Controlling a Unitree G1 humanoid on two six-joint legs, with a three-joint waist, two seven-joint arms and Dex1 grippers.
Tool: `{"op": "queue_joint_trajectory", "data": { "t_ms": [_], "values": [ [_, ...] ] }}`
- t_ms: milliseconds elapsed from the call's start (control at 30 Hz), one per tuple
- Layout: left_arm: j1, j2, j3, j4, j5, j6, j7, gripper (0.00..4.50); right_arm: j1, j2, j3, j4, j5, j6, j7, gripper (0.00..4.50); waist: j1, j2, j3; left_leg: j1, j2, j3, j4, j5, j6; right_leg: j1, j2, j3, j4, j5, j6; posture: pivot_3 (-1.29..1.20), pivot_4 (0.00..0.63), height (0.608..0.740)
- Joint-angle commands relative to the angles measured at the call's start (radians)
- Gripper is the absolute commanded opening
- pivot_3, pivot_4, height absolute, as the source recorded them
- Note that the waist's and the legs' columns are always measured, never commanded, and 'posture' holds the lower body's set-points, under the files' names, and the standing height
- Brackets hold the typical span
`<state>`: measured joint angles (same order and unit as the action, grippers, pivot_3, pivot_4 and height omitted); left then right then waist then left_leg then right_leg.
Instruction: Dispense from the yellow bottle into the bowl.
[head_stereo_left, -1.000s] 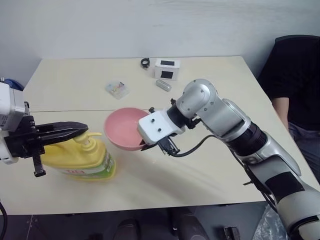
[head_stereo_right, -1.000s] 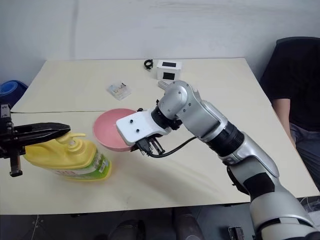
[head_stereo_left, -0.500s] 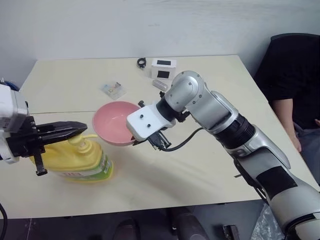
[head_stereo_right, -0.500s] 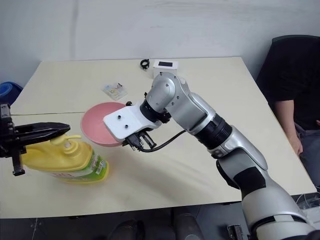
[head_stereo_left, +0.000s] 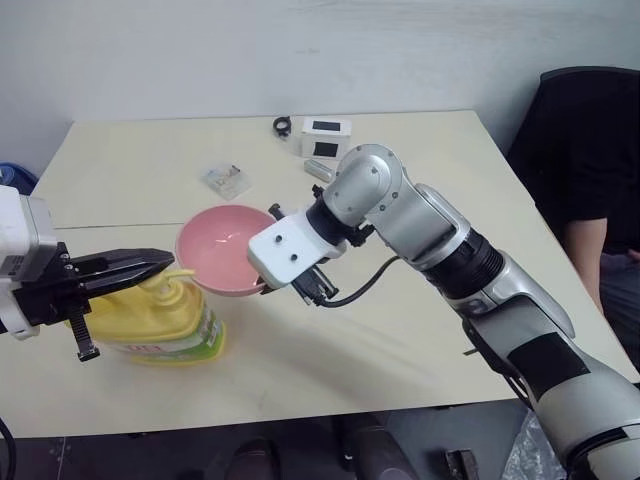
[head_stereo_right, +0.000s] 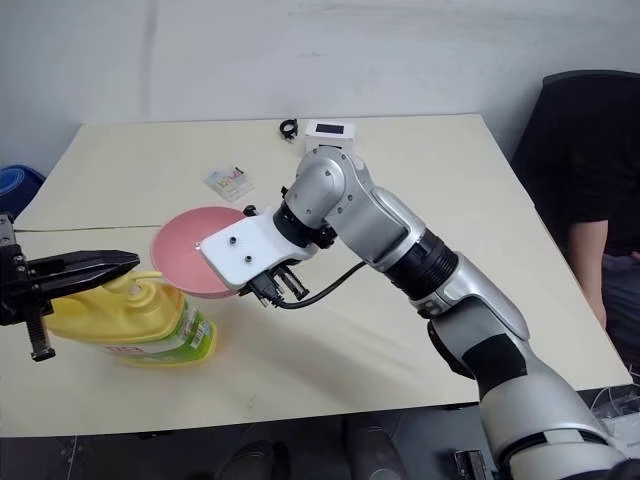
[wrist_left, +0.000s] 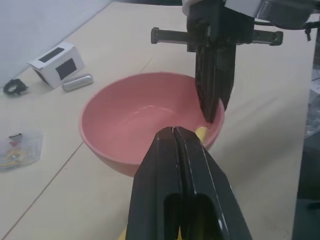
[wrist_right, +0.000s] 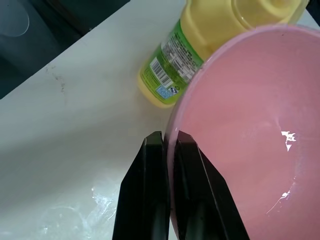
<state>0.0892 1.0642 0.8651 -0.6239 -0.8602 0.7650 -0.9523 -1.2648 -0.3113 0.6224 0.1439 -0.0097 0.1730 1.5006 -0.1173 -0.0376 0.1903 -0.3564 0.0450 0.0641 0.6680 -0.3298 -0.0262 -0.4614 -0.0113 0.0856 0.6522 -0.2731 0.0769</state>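
Note:
The yellow bottle (head_stereo_left: 150, 320) stands on the table (head_stereo_left: 420, 150) at the left, its green label low on its side. My left gripper (head_stereo_left: 165, 262) is shut with nothing in it and points level right over the pump top (head_stereo_left: 172, 282). The pink bowl (head_stereo_left: 222, 260) is beside the bottle, slightly tilted, its near rim at the pump's spout. My right gripper (wrist_right: 169, 137) is shut on the bowl's rim (wrist_right: 172, 150), one finger inside and one outside. In the left wrist view the bowl (wrist_left: 140, 125) lies just past my left gripper (wrist_left: 172, 132).
At the back of the table sit a white box (head_stereo_left: 325, 137), a black ring (head_stereo_left: 283, 126), a small metal cylinder (head_stereo_left: 318, 169) and a clear packet (head_stereo_left: 229, 180). A person in black (head_stereo_left: 590, 150) sits at the right edge. A blue object (head_stereo_right: 15, 185) is beyond the left edge.
My right gripper has carried the bowl left, bringing its rim up to the bottle's pump spout. The left gripper has stayed over the pump. The camera has shifted a little.

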Motion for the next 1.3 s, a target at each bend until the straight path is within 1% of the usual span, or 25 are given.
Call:
{"op": "queue_joint_trajectory", "data": {
  "t_ms": [33,367,667,867,1300],
  "values": [
    [0.039,-0.016,-0.029,-0.01,0.046,-0.017,0.007,0.04,-0.029,0.013,-0.027,-0.019,0.011,-0.018,0.013,0.0,0.0,0.0,0.0,0.0,0.0,0.0,0.0,0.0,0.0,0.0,0.0,0.0,0.0,0.0,0.0,0.0,0.15,0.74],
    [0.12,-0.016,-0.094,-0.007,0.118,-0.111,-0.01,0.04,-0.033,0.018,-0.033,-0.023,0.015,-0.031,0.03,0.0,-0.001,0.002,-0.001,0.004,0.0,0.001,-0.001,0.0,0.0,0.002,0.001,0.0,0.002,-0.001,-0.002,0.0,0.15,0.74],
    [0.111,0.007,-0.153,0.015,0.138,-0.152,0.008,0.04,-0.056,0.03,-0.034,-0.055,0.066,-0.005,0.075,0.0,-0.001,0.006,-0.003,0.005,0.0,0.001,-0.001,0.0,0.0,0.003,0.001,0.0,0.003,-0.002,-0.003,0.0,0.15,0.74],
    [0.116,0.022,-0.167,0.027,0.146,-0.165,0.002,0.04,-0.064,0.041,-0.034,-0.052,0.079,0.0,0.07,0.0,-0.002,0.008,-0.004,0.005,0.0,0.0,-0.002,0.0,0.0,0.003,0.001,0.0,0.003,-0.002,-0.003,0.0,0.15,0.74],
    [0.126,0.045,-0.214,0.055,0.21,-0.213,-0.004,0.04,-0.077,0.055,-0.035,-0.028,0.083,-0.015,0.07,0.0,-0.022,0.01,-0.006,0.006,0.001,0.0,-0.003,0.0,0.0,0.003,0.002,0.0,0.003,-0.002,-0.004,0.0,0.15,0.74]
  ]
}}
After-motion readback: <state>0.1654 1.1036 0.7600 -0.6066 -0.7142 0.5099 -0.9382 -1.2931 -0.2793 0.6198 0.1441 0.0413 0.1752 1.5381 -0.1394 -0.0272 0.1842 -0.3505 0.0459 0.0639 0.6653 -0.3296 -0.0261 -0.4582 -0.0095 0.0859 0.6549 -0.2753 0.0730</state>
